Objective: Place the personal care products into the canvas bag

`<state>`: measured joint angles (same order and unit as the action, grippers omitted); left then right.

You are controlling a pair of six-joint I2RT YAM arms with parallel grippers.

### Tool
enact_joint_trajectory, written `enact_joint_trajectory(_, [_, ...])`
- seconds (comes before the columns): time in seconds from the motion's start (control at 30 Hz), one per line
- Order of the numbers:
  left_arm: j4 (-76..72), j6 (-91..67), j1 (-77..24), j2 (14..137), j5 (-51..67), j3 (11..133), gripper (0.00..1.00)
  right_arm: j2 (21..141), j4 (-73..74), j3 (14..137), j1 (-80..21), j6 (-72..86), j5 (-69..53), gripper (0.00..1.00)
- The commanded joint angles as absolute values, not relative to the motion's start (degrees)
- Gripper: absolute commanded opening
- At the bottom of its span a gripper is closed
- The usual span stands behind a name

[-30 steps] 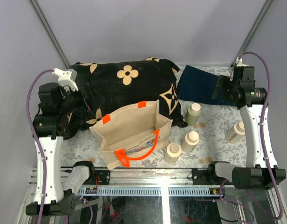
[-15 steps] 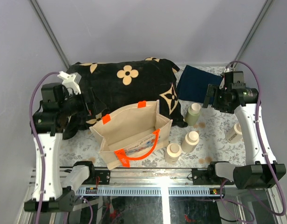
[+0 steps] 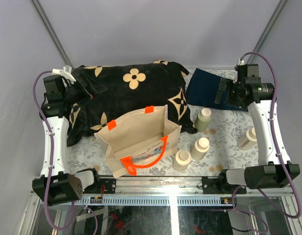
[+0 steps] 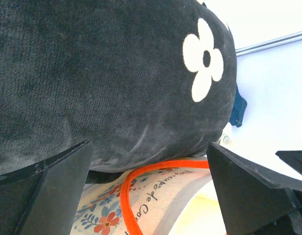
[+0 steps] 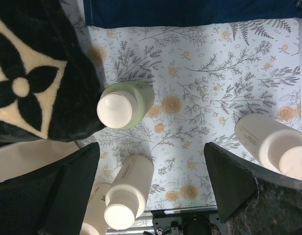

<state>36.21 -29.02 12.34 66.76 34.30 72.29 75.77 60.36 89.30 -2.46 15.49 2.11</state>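
Observation:
The canvas bag (image 3: 136,131) stands open at the front centre, with orange handles and its printed side towards the arms. Its print and one handle show in the left wrist view (image 4: 156,193). Four bottles stand on the table to its right: an olive one (image 3: 204,119) (image 5: 124,105), two tan ones (image 3: 200,148) (image 3: 182,160) (image 5: 129,188) (image 5: 94,215), and one at the far right (image 3: 247,138) (image 5: 273,142). My left gripper (image 3: 91,89) (image 4: 151,196) is open and empty over the black cushion. My right gripper (image 3: 220,93) (image 5: 151,191) is open and empty, high above the bottles.
A black cushion with tan flowers (image 3: 136,90) (image 4: 116,73) (image 5: 28,83) lies behind the bag and touches its back. A folded dark blue cloth (image 3: 207,88) (image 5: 190,12) lies at the back right. The table has a floral cover (image 5: 214,98).
My left arm has swung back, over the cushion's left end. My right gripper has moved a little left, over the blue cloth. Bag and bottles have not moved.

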Motion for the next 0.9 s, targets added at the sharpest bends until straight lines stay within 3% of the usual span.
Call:
enact_joint_trajectory(0.0, [26.6, -30.7, 13.3, 65.6, 39.6, 70.8, 1.0, 77.4, 59.9, 90.8, -2.9, 14.8, 4.5, 0.95])
enact_joint_trajectory(0.2, [34.4, -23.1, 13.5, 71.8, 43.9, 74.8, 1.0, 81.7, 60.1, 94.9, -3.1, 14.2, 6.9, 0.95])
enact_joint_trajectory(0.63, [33.3, -19.9, 14.1, 76.5, 51.3, 69.3, 1.0, 85.3, 63.5, 101.2, -5.8, 13.8, 7.0, 0.95])
enact_joint_trajectory(0.87, [38.5, -11.5, 12.5, 70.6, 41.0, 71.2, 1.0, 82.3, 66.3, 93.4, -11.8, 18.6, 4.6, 0.95])
